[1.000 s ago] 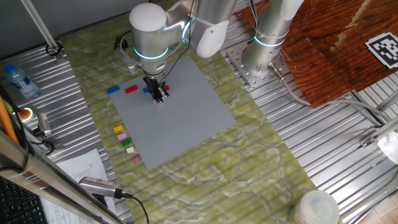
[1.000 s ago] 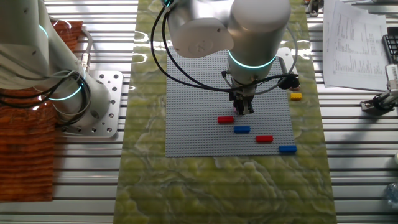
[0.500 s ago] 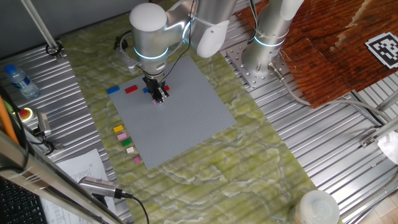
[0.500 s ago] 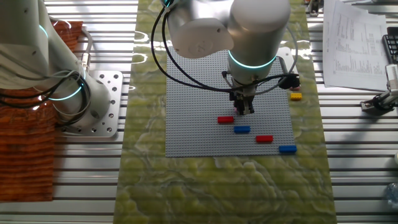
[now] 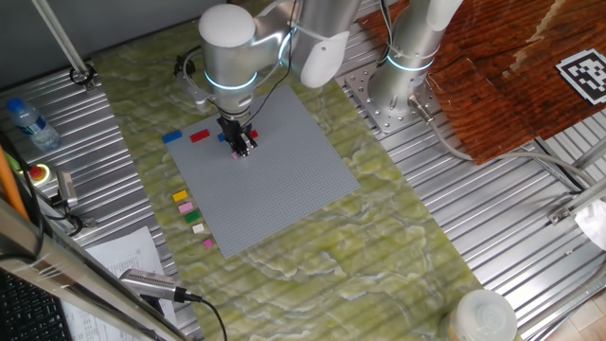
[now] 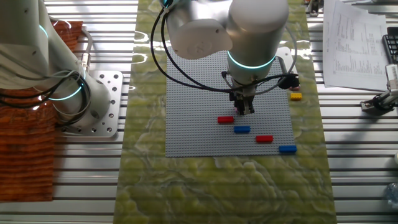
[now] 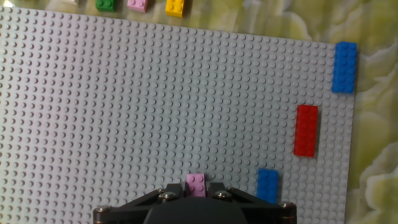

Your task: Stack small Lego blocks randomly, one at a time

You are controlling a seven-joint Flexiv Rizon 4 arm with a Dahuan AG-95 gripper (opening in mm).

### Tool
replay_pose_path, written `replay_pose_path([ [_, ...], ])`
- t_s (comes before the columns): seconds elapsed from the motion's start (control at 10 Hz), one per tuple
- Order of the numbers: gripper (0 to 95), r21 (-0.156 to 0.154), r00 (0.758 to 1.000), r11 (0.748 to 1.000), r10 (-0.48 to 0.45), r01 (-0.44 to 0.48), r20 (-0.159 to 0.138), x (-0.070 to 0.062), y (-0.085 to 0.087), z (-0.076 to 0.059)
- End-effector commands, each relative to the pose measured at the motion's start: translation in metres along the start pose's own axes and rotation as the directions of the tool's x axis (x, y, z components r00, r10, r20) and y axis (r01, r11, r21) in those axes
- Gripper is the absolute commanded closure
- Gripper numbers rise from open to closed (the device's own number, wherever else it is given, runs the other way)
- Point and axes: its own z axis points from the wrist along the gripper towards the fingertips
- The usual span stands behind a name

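Hand view shows end effector (image 7: 198,194) pinching pink brick (image 7: 197,185), fixed views barely show it.

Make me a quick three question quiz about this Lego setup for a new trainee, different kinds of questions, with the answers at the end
1. True or false: the gripper is shut on a pink brick.
2. Multiple choice: in the hand view, which brick straddles the baseplate edge at the far right corner? A) the long red brick B) the long blue brick C) the short blue brick
3. Fill in: in the hand view, the loose bricks lined up on the mat beyond the baseplate include green, pink and ____.

Key: 1 true. 2 B. 3 yellow.
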Motion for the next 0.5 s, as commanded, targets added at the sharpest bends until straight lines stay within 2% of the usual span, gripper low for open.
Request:
replay_pose_path([
  [0.1,95.0,0.002,1.0,1.0,0.002,-0.002,0.002,-0.0014,-0.0036,0.0012],
  [0.2,95.0,0.002,1.0,1.0,0.001,-0.001,0.003,-0.0017,-0.0056,0.0024],
  [0.3,95.0,-0.021,1.0,1.0,0.004,-0.004,0.002,-0.0017,-0.006,0.0029],
  [0.4,95.0,-0.029,1.0,1.0,0.008,-0.008,0.006,-0.0018,-0.0056,0.0022],
  [0.5,95.0,-0.024,1.0,1.0,0.014,-0.014,0.011,-0.0021,-0.0046,0.0025],
])
